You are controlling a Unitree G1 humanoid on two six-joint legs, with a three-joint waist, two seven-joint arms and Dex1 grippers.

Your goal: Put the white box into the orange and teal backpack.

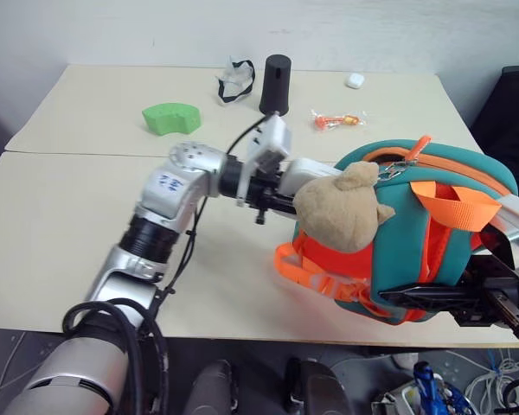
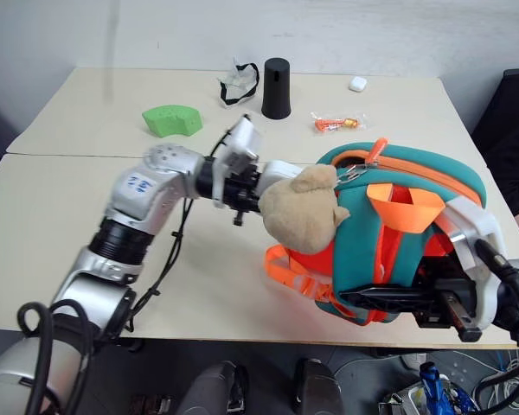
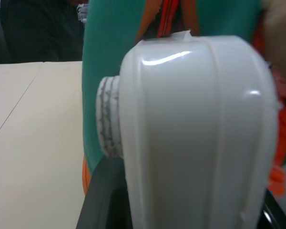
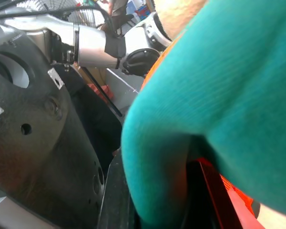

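A pale table (image 1: 60, 233) fills the scene, and at its near edge the orange and teal backpack (image 1: 432, 216) is held upright by the right gripper (image 1: 467, 298), clamped tight on its lower fabric. The white box (image 3: 200, 133) is gripped by the left gripper (image 1: 281, 192) just beside the backpack, behind the plush toy (image 1: 339, 212). Insertion is judged not yet done; far back stand a black cup (image 1: 276, 85) and a green block (image 1: 171, 117).

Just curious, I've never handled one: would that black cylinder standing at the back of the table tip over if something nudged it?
Probably: the black cylinder stands upright, taller than wide, so a high push may topple it. Once down, its round side would likely roll across the table.
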